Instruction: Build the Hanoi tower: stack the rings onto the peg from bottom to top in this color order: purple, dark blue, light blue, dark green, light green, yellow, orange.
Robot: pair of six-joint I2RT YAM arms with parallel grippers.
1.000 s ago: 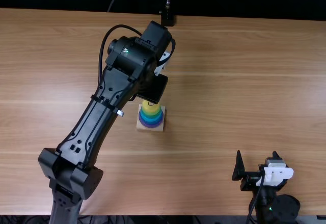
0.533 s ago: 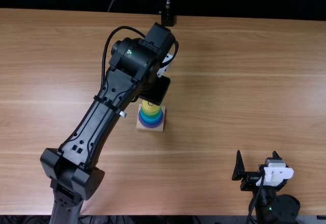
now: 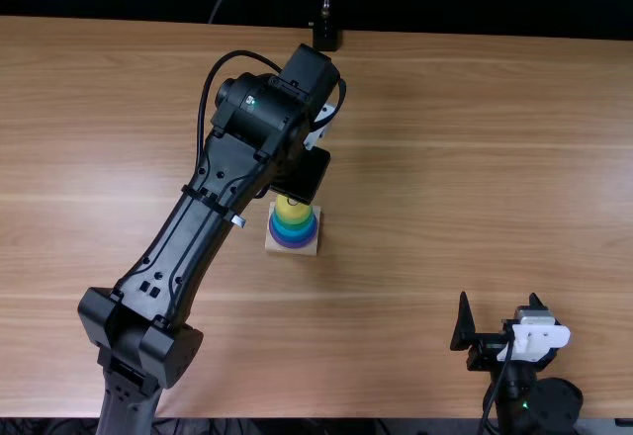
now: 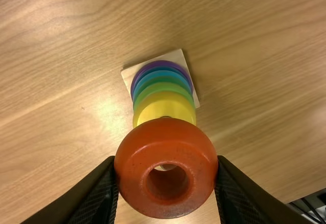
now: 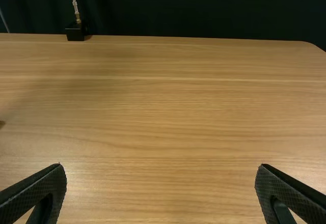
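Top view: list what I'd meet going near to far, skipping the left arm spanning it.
Right gripper → ring stack on its square wooden base → black block at the table's far edge.

From the left gripper [image 3: 316,129], one ring [image 4: 168,203] sits directly between the fingers [image 4: 97,193]; the stack of rings [image 3: 294,219] is lower down and just toward the table's near edge, on its base [image 3: 307,249], which rests on the table [image 3: 445,158]. Well apart to the gripper's right and nearer that edge is the right gripper [image 3: 499,297]; behind it, at the far edge, is a stand [image 3: 325,36].
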